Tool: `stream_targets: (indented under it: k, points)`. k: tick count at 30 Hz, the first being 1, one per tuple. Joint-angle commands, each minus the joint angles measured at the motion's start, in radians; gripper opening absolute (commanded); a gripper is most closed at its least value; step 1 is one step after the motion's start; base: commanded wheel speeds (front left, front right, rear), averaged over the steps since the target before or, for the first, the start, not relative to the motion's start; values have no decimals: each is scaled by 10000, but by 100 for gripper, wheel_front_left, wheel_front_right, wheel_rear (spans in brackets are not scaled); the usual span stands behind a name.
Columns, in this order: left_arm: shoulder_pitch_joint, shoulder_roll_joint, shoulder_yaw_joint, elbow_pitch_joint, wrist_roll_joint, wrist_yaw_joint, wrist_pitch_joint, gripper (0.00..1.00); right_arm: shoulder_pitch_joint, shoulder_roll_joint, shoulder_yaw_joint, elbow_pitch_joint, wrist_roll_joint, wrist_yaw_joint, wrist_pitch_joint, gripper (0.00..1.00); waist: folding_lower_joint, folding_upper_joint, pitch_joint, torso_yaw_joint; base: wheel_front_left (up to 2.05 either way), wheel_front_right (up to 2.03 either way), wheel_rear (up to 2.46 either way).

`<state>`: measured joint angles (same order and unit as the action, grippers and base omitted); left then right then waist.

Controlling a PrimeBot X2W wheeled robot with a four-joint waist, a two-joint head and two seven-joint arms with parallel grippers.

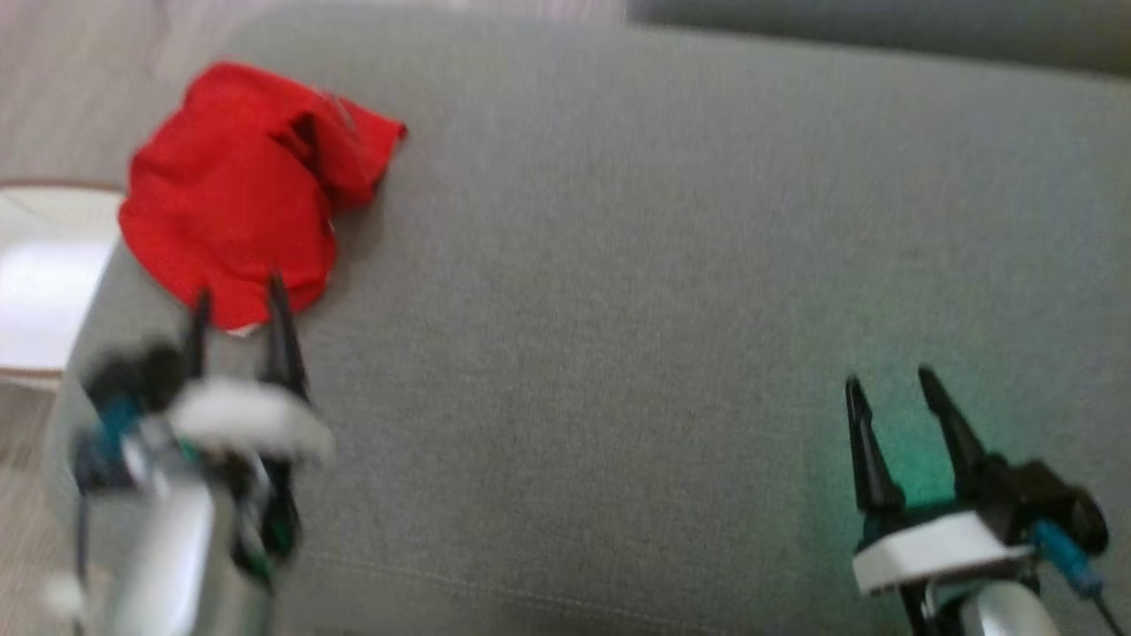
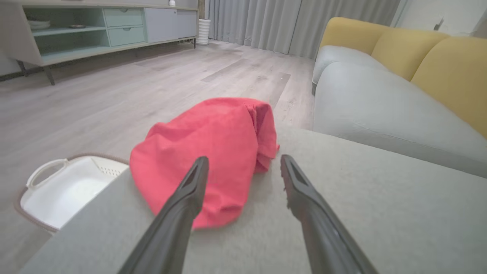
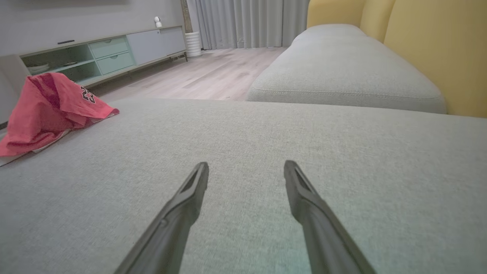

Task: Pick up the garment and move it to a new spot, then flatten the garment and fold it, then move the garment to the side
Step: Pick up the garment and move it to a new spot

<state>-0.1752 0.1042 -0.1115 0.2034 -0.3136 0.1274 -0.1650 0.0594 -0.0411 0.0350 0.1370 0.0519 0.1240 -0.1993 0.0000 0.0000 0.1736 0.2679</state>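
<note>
The crumpled red garment [image 1: 230, 194] lies at ten o'clock on the grey cushion [image 1: 618, 265], near its corner. The left gripper [image 1: 237, 305], jaws spread, sits at the garment's six o'clock edge, apparently lined up to grab. The right gripper [image 1: 886, 378], likewise released, idles at four o'clock.

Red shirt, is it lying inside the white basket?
No, the red shirt lies crumpled on the grey cushion, while the white basket stands on the floor next to it.
</note>
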Motion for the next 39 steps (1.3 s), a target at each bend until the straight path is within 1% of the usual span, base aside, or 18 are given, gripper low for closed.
stream_targets:
  k: [1, 6, 12, 13, 14, 15, 17, 19, 21, 24, 27, 31, 34, 37, 39]
  points:
    - [-989, 418, 462, -14, 8, 42, 226, 100, -485, -91, 234, -442, -137, 67, 30, 100, 0, 0, 1202, -286, 0, 0, 0]
    - [-3222, 822, 766, 1579, -190, 100, 1081, 100, -915, -91, 356, -768, -405, 67, 206, 100, 0, 0, 2174, -511, 0, 0, 0]
    - [-5125, 1208, 703, 4103, -166, 42, 1844, 100, -1223, -97, 535, -929, -506, 67, 318, 100, 0, 0, 2746, -844, 0, 0, 0]
    - [-5357, 1260, 665, 4506, -155, 2, 1949, 73, -1250, -111, 554, -937, -497, 67, 334, 100, 0, 0, 2775, -896, 0, 0, 0]
    - [-5573, 1287, 685, 4852, -198, -28, 1984, 17, -1264, -114, 540, -936, -485, 67, 347, 100, 0, 0, 2779, -946, 0, 0, 0]
    - [-5765, 1349, 682, 5153, -183, -32, 1961, 0, -1271, -114, 509, -924, -468, 67, 353, 100, 0, 0, 2757, -993, 0, 0, 0]
    - [-6047, 1460, 683, 5622, -204, -134, 1884, 0, -1259, -113, 464, -860, -441, 67, 343, 100, 0, 0, 2626, -1090, 0, 0, 0]
    - [-6151, 1551, 676, 5766, -179, -176, 1774, 0, -1242, -112, 440, -820, -423, 67, 324, 100, 0, 0, 2531, -1139, 0, 0, 0]
    - [-6307, 1668, 718, 5893, -244, -331, 1551, 0, -1196, -108, 406, -712, -352, 67, 254, 100, 0, 0, 2276, -1238, 0, 0, 0]
    - [-6420, 1773, 612, 5628, -228, -606, 1275, 0, -1112, -101, 373, -494, -227, 67, 128, 100, 0, 0, 1797, -1344, 0, 0, 0]
    - [-6379, 1632, 331, 4831, -297, -1062, 1470, 0, -982, -96, 363, -288, -20, 67, 16, 100, 0, 0, 1331, -1386, 0, 0, 0]
    - [-5936, 1124, 82, 2948, -967, -1764, 2374, 0, -779, -94, 461, 3, 330, 67, -141, 100, 0, 0, 638, -1528, 0, 0, 0]
    - [-5242, 666, -188, 912, -1717, -2051, 3494, 0, -683, -93, 560, 176, 545, 67, -245, 100, 0, 0, 279, -1725, 0, 0, 0]
    - [-4346, 121, -419, -1377, -2845, -2101, 4761, 0, -663, -93, 691, 306, 757, 67, -331, 100, 0, 0, 46, -2000, 0, 0, 0]
    - [-3749, -164, -588, -2819, -3727, -1902, 5548, 0, -681, -92, 776, 361, 872, 67, -373, 100, 0, 0, -22, -2225, 0, 0, 0]
